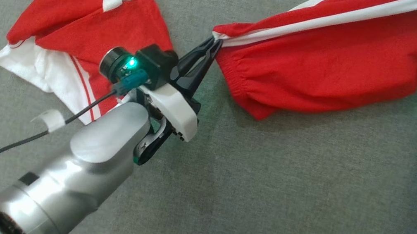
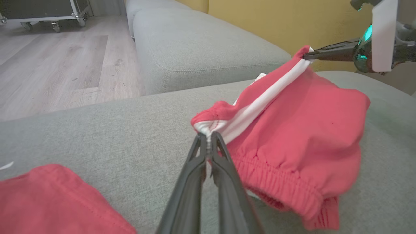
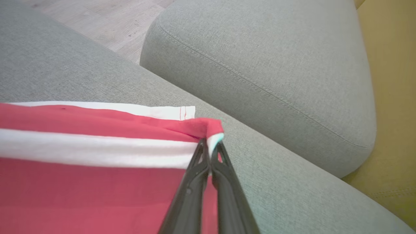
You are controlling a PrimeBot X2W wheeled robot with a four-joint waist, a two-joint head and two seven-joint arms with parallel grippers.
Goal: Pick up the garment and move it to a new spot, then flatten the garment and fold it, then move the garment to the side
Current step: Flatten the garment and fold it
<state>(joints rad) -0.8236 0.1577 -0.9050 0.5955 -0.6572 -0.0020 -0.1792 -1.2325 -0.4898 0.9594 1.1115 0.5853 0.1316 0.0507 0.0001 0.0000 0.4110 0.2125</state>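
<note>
— While the red garment [image 1: 325, 68] hung stretched between both arms, where did its edges sit?
— Its waistband corner, at the white stripe's end, was pinched by the left hand [image 1: 216, 43], fingers pressed together on the cloth. The right hand [image 3: 209, 143] pinched the far hem corner the same way. Between them the stripe ran taut, and the elastic edge drooped low over the grey sofa seat [image 1: 263, 192].
— And the room around it?
— Bare seat spread wide on the near side and toward the right. A second red-and-white garment [image 1: 74, 41] lay crumpled just beside the left hand, apart from the held one. Another cushion [image 3: 276, 65] rose beyond the right hand, with wooden floor [image 2: 65, 65] past it
</note>
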